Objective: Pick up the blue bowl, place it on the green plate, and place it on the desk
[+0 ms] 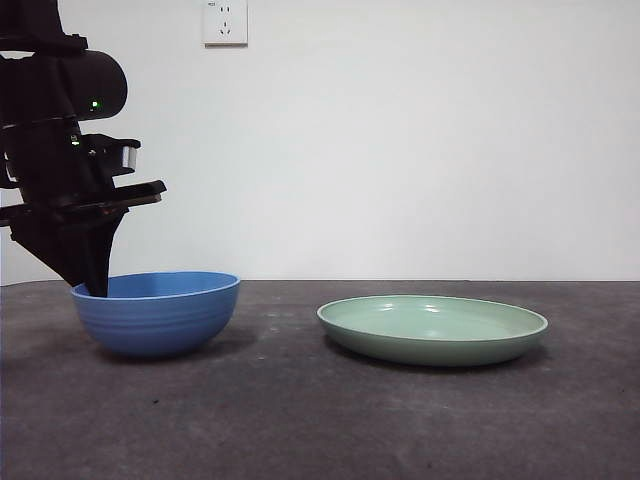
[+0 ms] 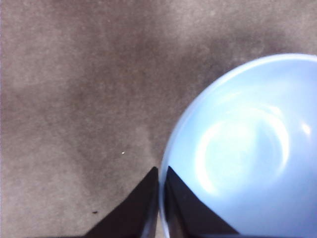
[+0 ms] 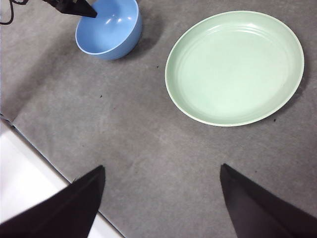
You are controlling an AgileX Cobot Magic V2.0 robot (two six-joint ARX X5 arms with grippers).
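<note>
Pinched on the rim of the blue bowl (image 1: 157,311), the left gripper (image 2: 160,174) has one black jaw outside the wall and one inside, with only a thin sliver of rim between them in the left wrist view; its jaw roots are cut off by that picture's lower edge. Across the table from the front, this arm fills the upper left as a big dark mass, its tip dipping to the bowl's left rim, and it hides the far left part of the rim there (two small green lights glow on its body). That bowl stands upright on the desk (image 1: 300,420) at the left, its base resting on the surface as far as the low angle lets one judge. Behind, a white wall socket (image 1: 225,21) is cropped by the top edge. Further right, well apart from the bowl, the green plate (image 1: 432,329) lies flat on the desk with nothing in it. From the right wrist camera both dishes show whole except the bowl's upper rim, clipped by the frame and partly covered by the left gripper's dark tip. Right gripper (image 3: 163,171) hangs high over bare desk near the plate, jaws spread wide and gripping nothing, their outer parts cut off at the edge.
</note>
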